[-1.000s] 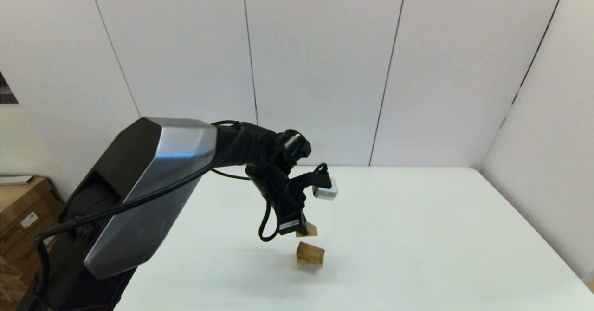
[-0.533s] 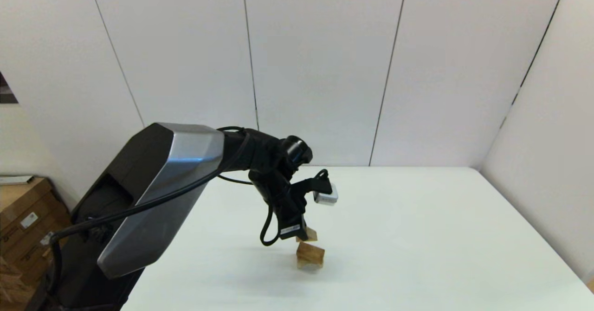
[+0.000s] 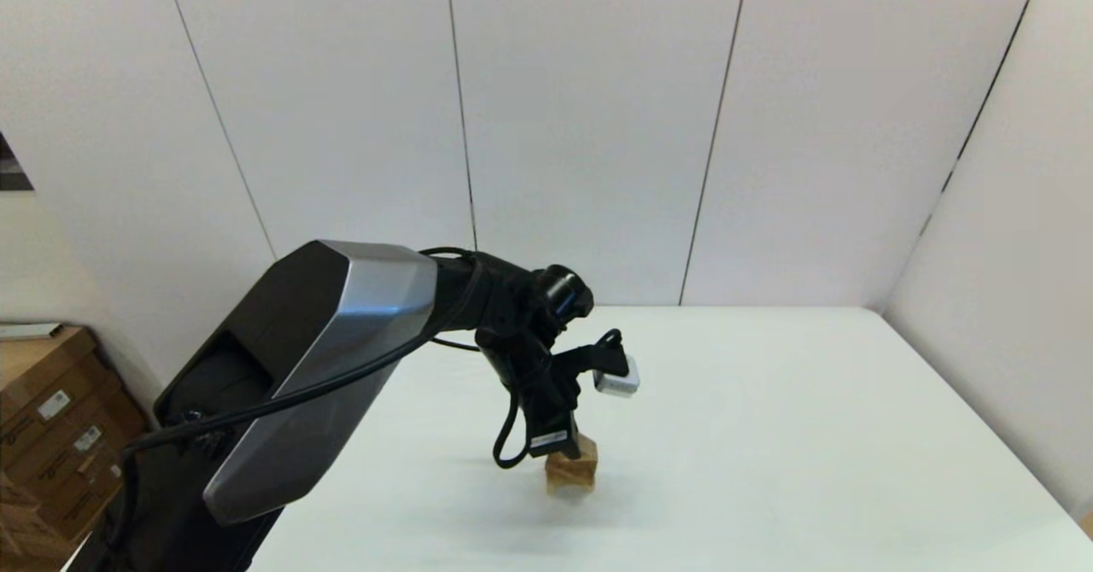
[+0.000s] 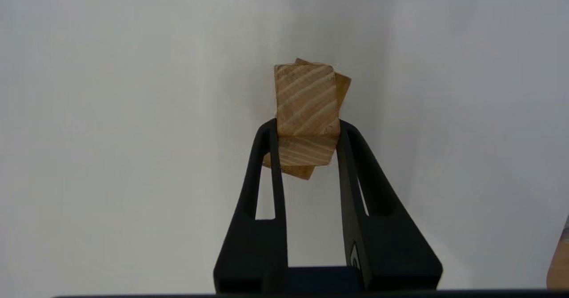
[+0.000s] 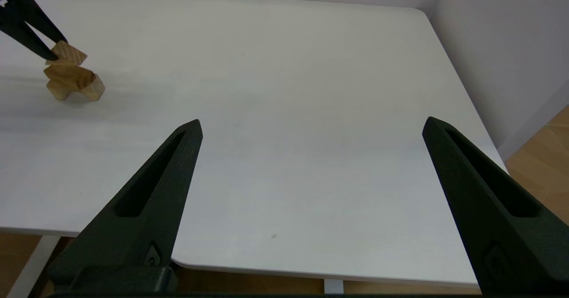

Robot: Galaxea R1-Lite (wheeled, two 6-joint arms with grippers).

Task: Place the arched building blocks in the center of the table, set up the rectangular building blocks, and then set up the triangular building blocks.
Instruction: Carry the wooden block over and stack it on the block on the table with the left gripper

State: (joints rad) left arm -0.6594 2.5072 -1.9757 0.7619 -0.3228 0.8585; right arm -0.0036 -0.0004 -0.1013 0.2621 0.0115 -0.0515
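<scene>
No legible writing; a white label on the left arm was unreadable. Left pincer (image 4: 306, 131) pinched the rectangular block (image 4: 306, 100), resting crosswise atop the arched block (image 3: 570, 475) at the white counter's (image 3: 768, 435) centre. Right pincer (image 5: 311, 126), spread, hovered at the counter's 5 o'clock edge. White wall panels (image 3: 581, 128) behind.

Bright, even overhead light; faint soft shadows on the table (image 3: 768, 435); sharp frames, no glare.

Head camera: looking forward and down over the table (image 3: 768, 435). Left wrist camera: looking straight down, close over the stacked blocks (image 4: 306, 111). Right wrist camera: sitting low at the table edge, looking across; all three are sharing those blocks
</scene>
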